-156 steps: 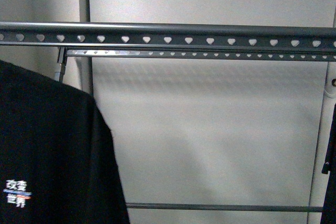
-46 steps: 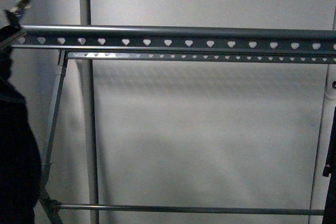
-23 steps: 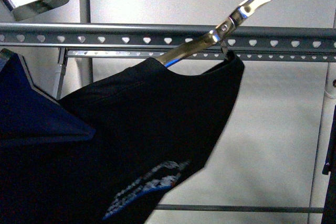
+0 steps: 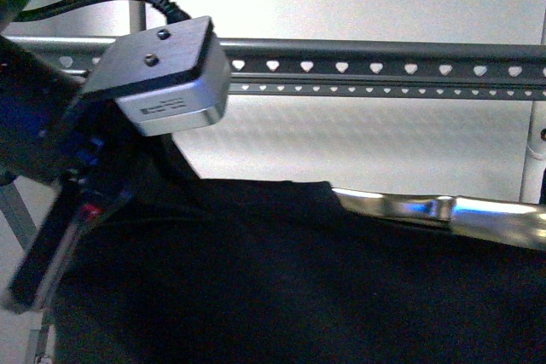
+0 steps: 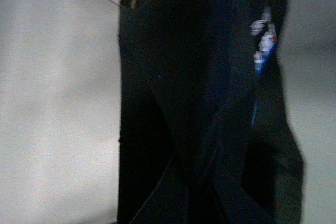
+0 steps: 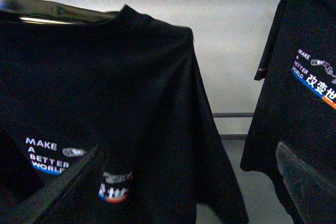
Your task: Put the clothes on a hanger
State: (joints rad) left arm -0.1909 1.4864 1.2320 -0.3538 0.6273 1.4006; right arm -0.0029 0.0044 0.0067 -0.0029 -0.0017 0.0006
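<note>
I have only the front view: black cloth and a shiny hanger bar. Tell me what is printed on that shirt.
Observer: In the right wrist view, the black T-shirt carries white lettering reading "MAKE A BETTER WORLD".
Operator: Report any other garment near it.
Observer: A second black T-shirt hangs beside it with a gap between them. It has the same slogan plus white Chinese characters over a blue-orange stripe.
Operator: Give me the state of the right jaws.
Observer: The right gripper has its jaws wide apart and holds nothing.
</note>
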